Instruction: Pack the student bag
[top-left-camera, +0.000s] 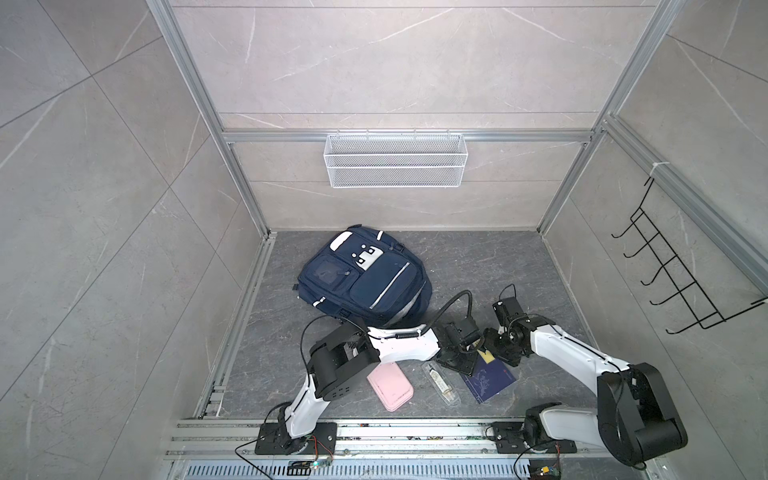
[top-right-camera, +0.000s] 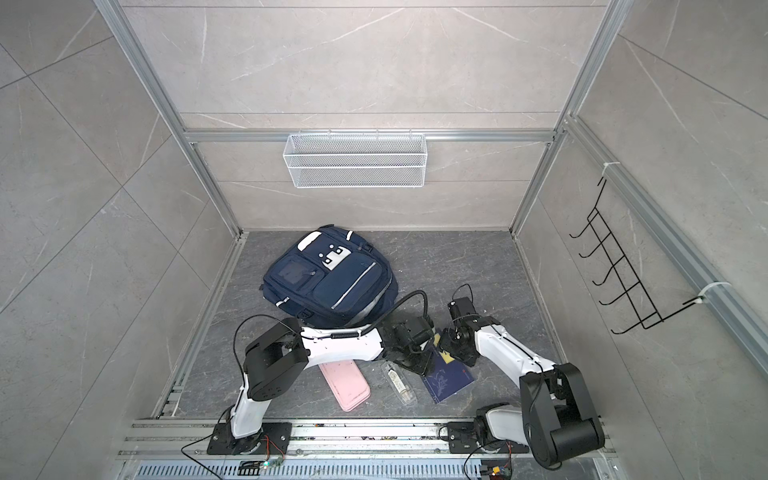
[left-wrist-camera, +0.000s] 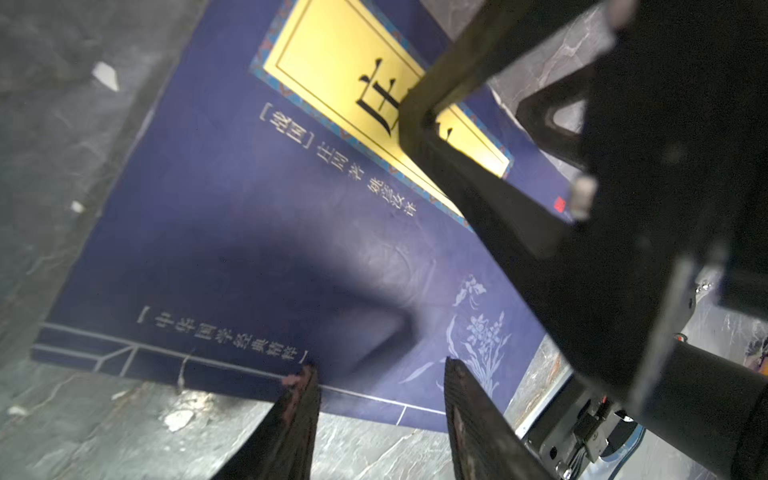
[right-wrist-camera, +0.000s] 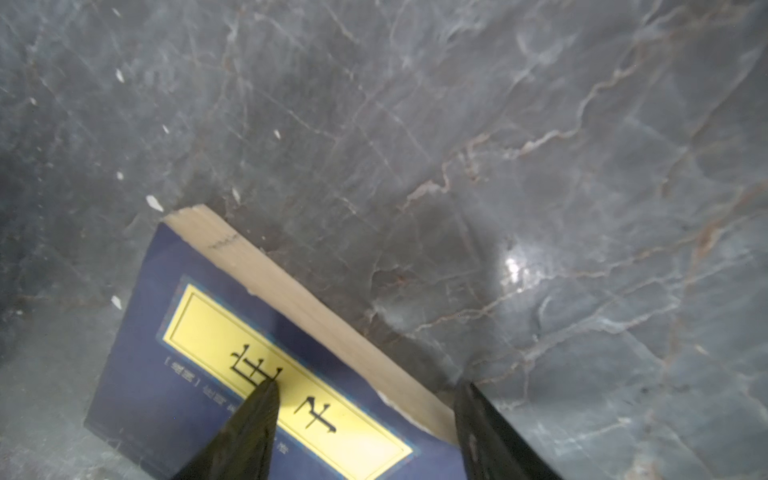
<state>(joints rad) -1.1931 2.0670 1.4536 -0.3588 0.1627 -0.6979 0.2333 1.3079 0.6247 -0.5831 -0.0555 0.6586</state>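
Student bag (top-left-camera: 365, 282) seemingly shut; book (left-wrist-camera: 249, 228) pickup in hand, left end effector (left-wrist-camera: 380, 365) and right end effector (right-wrist-camera: 369, 384) both apart; next clamp, lift.

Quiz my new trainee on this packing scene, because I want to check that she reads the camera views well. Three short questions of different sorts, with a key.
1. True or false: the pink case already lies inside the student bag.
2. The right tool stands open over the edge of which thing? A the navy book; B the clear case; C the wire basket.
3. How many loose items show on the floor outside the student bag?
Key: 1 false; 2 A; 3 three.
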